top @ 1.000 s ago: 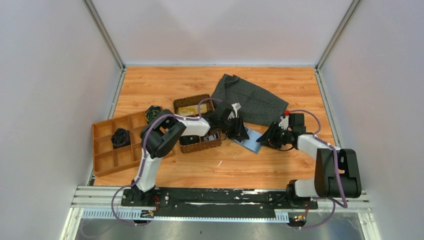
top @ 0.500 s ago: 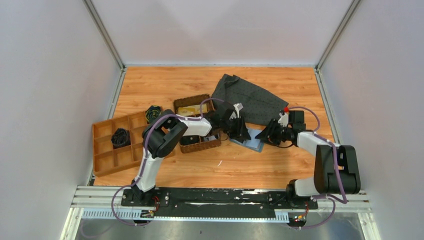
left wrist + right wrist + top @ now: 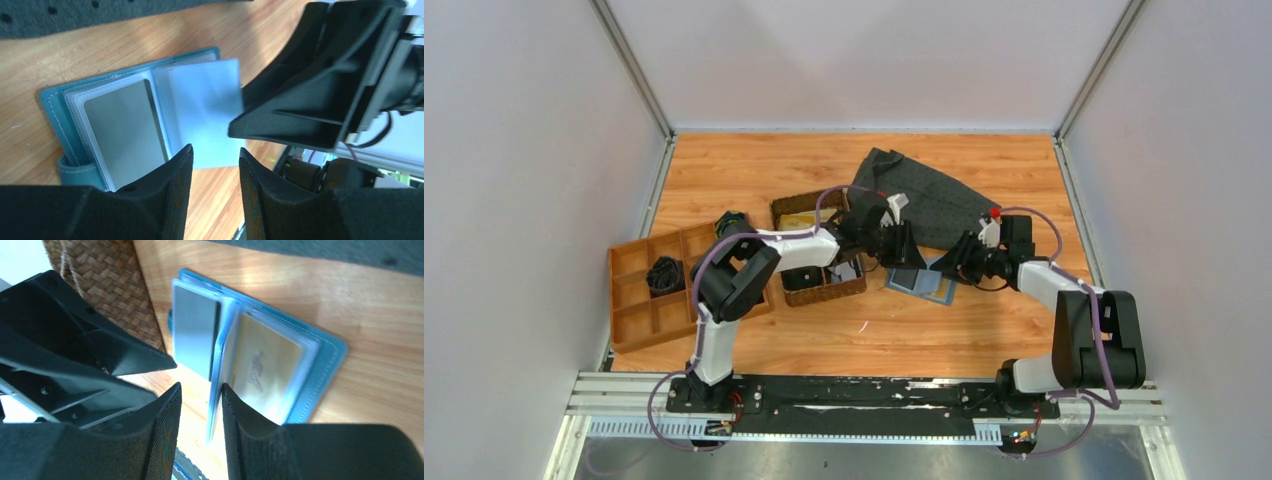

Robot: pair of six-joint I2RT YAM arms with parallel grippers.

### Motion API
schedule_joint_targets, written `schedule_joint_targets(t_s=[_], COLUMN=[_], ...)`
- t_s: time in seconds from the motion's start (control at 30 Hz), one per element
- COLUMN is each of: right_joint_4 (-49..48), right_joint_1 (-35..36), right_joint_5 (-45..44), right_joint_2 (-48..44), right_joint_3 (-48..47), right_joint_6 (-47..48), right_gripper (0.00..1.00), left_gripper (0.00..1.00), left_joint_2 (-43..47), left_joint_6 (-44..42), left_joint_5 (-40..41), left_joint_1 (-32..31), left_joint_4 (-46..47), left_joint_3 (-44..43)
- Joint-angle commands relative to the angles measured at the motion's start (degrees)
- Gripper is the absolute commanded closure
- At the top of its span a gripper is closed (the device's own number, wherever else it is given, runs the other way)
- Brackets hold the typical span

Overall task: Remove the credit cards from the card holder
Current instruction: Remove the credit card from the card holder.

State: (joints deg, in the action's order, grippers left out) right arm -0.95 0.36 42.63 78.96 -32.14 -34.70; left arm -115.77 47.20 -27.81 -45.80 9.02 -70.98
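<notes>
The blue-teal card holder point(image 3: 921, 283) lies open on the wooden table between my two grippers. In the left wrist view the card holder point(image 3: 52, 102) shows a grey credit card point(image 3: 125, 130) in a clear sleeve and a pale blue page point(image 3: 205, 110). In the right wrist view the card holder point(image 3: 327, 357) shows the grey card point(image 3: 195, 335) and a gold-beige card point(image 3: 265, 365), with a sleeve page standing on edge between them. My left gripper point(image 3: 212, 160) is open and empty above its near edge. My right gripper point(image 3: 200, 390) is open; the raised page's edge lies against its right finger point(image 3: 235, 405).
A brown woven basket point(image 3: 836, 293) stands just left of the holder, also in the right wrist view point(image 3: 95, 295). A dark grey dotted cloth point(image 3: 924, 195) lies behind. An orange divided tray point(image 3: 629, 320) with a black item point(image 3: 664, 272) sits at the left edge.
The holder now lies open with its cards showing. My left gripper has risen. My right gripper has risen a little at the holder's right side.
</notes>
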Motion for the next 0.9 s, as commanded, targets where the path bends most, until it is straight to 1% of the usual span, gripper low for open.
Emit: schedule_joint_targets(t_s=[0.0, 0.07, 0.1, 0.17, 0.2, 0.27, 0.4, 0.5, 0.57, 0.63, 0.7, 0.73, 0.77, 0.83, 0.87], right_joint_4=[-3.0, -3.6, -4.1, -5.1, -5.1, -5.4, -5.5, 1.2, 5.0, 6.5, 6.3, 5.9, 5.2, 2.0, -1.1], right_joint_1=[2.1, 3.1, 3.8, 6.0, 7.2, 9.2, 10.6, 10.4, 9.9, 8.6, 7.0, 6.5, 6.2, 5.9, 5.6], right_joint_5=[1.6, 1.3, 1.0, 0.1, -0.8, -2.1, -2.1, -6.4, -9.3, -10.2, -9.6, -8.9, -8.1, -5.9, -4.3], right_joint_2=[1.1, 1.8, 2.4, 4.0, 5.1, 7.6, 10.7, 7.9, 5.1, 3.2, 2.6, 2.8, 3.2, 4.1, 4.5], right_joint_3=[-3.2, -4.3, -4.8, -6.6, -7.6, -9.2, -11.4, -13.0, -13.2, -12.0, -10.2, -9.2, -8.2, -5.6, -4.1], right_joint_6=[-2.4, -3.0, -3.8, -4.7, -4.7, -5.2, -5.4, -1.1, 2.6, 3.9, 3.8, 3.7, 3.2, 1.0, -0.7], right_gripper=[0.62, 0.62, 0.62, 0.63, 0.63, 0.63, 0.65, 0.66, 0.65, 0.65, 0.65, 0.69, 0.72, 0.76, 0.77], left_gripper=[0.58, 0.58, 0.58, 0.58, 0.58, 0.58, 0.58, 0.58, 0.58, 0.58, 0.59, 0.61, 0.65, 0.72, 0.73], left_joint_2=[5.8, 8.3, 9.6, 10.9, 11.3, 12.2, 13.3, 13.1, 12.6, 11.5, 9.8, 8.7, 7.6, 4.6, 3.6], left_joint_6=[-0.6, -0.7, -2.0, -5.6, -6.9, -8.0, -8.0, -7.8, -8.0, -8.0, -8.2, -8.1, -7.8, -7.4, -7.3], left_joint_5=[0.6, 2.9, 4.6, 10.8, 12.7, 15.4, 16.4, 15.9, 13.8, 10.8, 9.7, 9.6, 9.3, 7.9, 7.3], left_joint_1=[1.4, 2.2, 2.4, 2.5, 2.5, 2.5, 2.5, 2.5, 2.5, 2.2, 1.6, 1.3, 1.2, 1.2, 1.1], left_joint_4=[-4.1, -6.5, -9.4, -20.1, -23.2, -25.8, -26.0, -25.2, -23.3, -21.9, -21.6, -21.4, -20.7, -20.3, -20.1], left_joint_3=[-0.6, -0.5, -1.1, -5.1, -6.6, -7.7, -7.4, -6.4, -5.6, -5.7, -6.7, -7.0, -7.1, -7.7, -7.9])
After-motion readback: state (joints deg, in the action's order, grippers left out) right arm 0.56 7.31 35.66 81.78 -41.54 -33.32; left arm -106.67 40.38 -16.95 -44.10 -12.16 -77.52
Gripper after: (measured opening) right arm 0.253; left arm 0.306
